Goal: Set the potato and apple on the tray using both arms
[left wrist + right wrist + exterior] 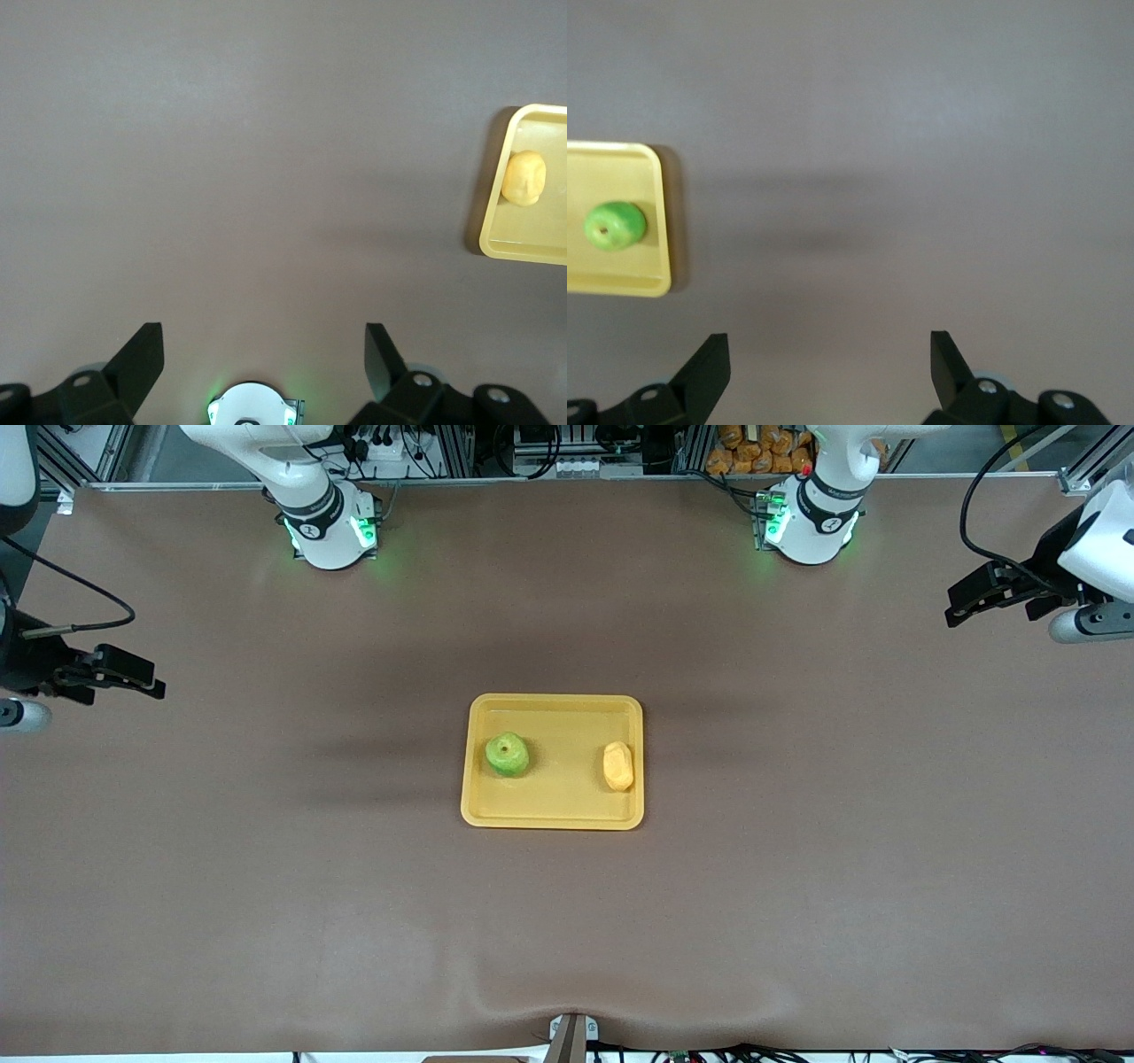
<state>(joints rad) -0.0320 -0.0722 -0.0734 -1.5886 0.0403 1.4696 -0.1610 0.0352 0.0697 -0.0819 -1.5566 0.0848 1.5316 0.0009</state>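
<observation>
Centrally placed on a plain brown table (266, 886): yellow tray (552, 810) holding green apple (507, 754) toward the right arm's end, potato (617, 766) toward the left arm's. Left gripper (955, 613) and right gripper (152, 686) raised over opposite table ends, fingers spread apart, empty. Cabling and metal framing along the base edge.

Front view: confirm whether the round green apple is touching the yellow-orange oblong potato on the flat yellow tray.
No: the round green apple and the yellow-orange oblong potato lie apart at either end of the flat yellow plastic tray, bare tray between them.
</observation>
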